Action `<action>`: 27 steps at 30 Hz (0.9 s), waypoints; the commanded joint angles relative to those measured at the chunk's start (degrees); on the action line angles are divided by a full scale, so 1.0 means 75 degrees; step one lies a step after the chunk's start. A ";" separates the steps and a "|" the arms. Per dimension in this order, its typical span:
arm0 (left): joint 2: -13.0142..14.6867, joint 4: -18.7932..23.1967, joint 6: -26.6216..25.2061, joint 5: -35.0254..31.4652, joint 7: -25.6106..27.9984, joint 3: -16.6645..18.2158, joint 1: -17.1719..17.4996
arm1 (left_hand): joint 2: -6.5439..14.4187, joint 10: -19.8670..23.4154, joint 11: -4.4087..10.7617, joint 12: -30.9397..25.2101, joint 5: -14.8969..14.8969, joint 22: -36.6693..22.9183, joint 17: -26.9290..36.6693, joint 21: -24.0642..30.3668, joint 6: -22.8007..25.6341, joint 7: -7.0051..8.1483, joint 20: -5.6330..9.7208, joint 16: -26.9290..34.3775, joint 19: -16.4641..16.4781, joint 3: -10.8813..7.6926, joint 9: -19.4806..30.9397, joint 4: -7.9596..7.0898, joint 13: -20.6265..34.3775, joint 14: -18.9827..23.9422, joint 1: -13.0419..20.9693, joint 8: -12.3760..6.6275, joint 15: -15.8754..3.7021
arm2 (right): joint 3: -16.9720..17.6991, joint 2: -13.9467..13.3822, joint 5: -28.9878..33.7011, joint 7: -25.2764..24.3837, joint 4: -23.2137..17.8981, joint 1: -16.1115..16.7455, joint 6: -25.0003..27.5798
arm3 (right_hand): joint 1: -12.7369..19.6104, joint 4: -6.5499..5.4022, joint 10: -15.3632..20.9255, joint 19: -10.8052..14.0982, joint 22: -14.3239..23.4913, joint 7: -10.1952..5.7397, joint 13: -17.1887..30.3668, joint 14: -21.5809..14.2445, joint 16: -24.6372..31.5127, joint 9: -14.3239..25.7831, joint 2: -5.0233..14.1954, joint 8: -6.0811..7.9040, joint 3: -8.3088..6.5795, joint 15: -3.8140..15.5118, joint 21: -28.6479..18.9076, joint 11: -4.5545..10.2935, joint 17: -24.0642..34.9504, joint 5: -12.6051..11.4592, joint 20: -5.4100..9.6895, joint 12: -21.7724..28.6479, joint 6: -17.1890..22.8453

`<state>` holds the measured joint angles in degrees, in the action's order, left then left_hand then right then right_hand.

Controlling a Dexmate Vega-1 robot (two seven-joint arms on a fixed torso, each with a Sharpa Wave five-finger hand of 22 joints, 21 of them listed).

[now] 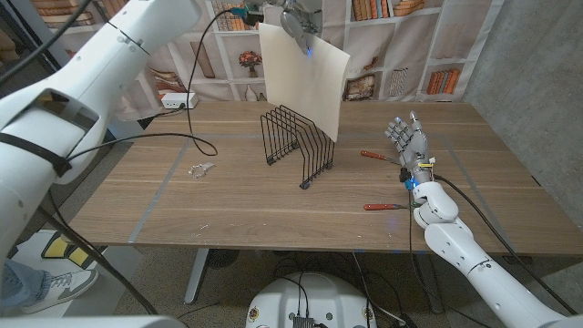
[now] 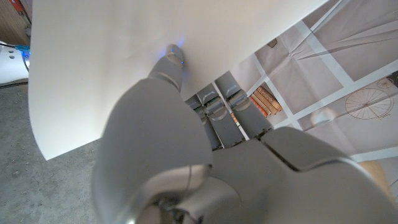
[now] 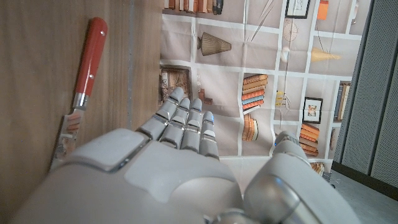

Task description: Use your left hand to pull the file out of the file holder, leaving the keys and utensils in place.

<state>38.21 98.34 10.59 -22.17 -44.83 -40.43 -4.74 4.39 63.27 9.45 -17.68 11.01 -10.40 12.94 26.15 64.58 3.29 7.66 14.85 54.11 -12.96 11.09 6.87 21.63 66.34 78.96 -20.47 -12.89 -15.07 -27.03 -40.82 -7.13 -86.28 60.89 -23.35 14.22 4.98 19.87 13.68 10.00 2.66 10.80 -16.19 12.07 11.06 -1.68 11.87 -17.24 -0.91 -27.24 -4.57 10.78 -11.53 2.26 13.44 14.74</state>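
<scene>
The left hand (image 1: 299, 20) grips the cream file (image 1: 305, 77) by its top edge, high above the table (image 1: 182, 196); the left wrist view shows its fingers (image 2: 174, 59) pressed against the sheet. The file hangs above the black wire file holder (image 1: 296, 146), its lower edge seemingly clear of the wires, though its far corner overlaps the rack in the head view, so I cannot tell for certain. The pull-out step looks nearly finished. The keys (image 1: 200, 169) lie on the table to the left of the holder, and 2 red-handled utensils (image 1: 381, 207) lie to its right, near the right hand (image 1: 408, 146), which stands upright with fingers open, holding nothing. The next move probably calls for carrying the file clear of the rack and setting it down without brushing the holder, keys or utensils.
</scene>
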 commanded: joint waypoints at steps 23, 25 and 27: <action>-0.0073 -0.0317 0.0024 0.0212 0.0442 0.0212 -0.0445 | 0.0003 0.0029 0.0062 0.0030 0.0000 -0.0019 0.0075 0.0031 -0.0008 0.0085 0.0098 -0.0027 -0.0042 0.0034 0.0033 -0.0052 0.0194 0.0080 -0.0066 0.0054 -0.0057 | -0.0168 0.0266 0.0140 -0.0034 0.0334 -0.0406 -0.0085 | 0.0057 0.0068 0.0084 0.0115 0.0020 0.0025 0.0013 -0.0072 -0.0033 0.0042 0.0051 0.0023 -0.0012 -0.0002 0.0088 0.0022 0.0024 -0.0026 0.0085 -0.0014 0.0085; -0.0077 -0.0317 0.0027 0.0260 0.0519 0.0272 -0.0472 | 0.0005 0.0027 0.0071 0.0035 0.0000 -0.0018 0.0079 0.0026 -0.0014 0.0092 0.0088 -0.0032 -0.0060 0.0035 0.0034 -0.0053 0.0208 0.0071 -0.0066 0.0058 -0.0060 | -0.0169 0.0228 0.0144 -0.0038 0.0296 -0.0418 -0.0028 | 0.0056 0.0068 0.0080 0.0119 0.0021 0.0022 0.0013 -0.0078 -0.0032 0.0043 0.0052 0.0023 -0.0010 0.0004 0.0094 0.0027 0.0025 -0.0026 0.0084 -0.0017 0.0087; -0.0077 -0.0313 0.0015 0.0293 0.0557 0.0301 -0.0496 | 0.0008 0.0023 0.0067 0.0040 -0.0001 -0.0019 0.0081 0.0024 -0.0015 0.0090 0.0085 -0.0036 -0.0069 0.0035 0.0035 -0.0056 0.0218 0.0064 -0.0070 0.0059 -0.0056 | -0.0154 0.0198 0.0136 -0.0049 0.0269 -0.0421 0.0010 | 0.0056 0.0069 0.0084 0.0120 0.0021 0.0021 0.0013 -0.0083 -0.0031 0.0043 0.0052 0.0021 -0.0009 0.0003 0.0099 0.0023 0.0025 -0.0026 0.0084 -0.0016 0.0084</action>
<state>37.74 96.37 10.90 -21.02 -42.21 -39.29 -7.49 3.96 63.43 9.62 -17.68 11.01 -10.40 13.27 26.15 64.28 3.60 7.87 14.63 53.90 -12.65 11.03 6.56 23.01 66.66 78.24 -20.03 -13.20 -16.09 -25.34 -39.93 -7.31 -84.15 58.42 -24.14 14.22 4.98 19.87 14.20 9.99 2.97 10.79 -16.19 11.85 11.06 -1.68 11.87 -17.24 -0.91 -26.69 -4.57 10.78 -11.53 2.36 13.44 15.05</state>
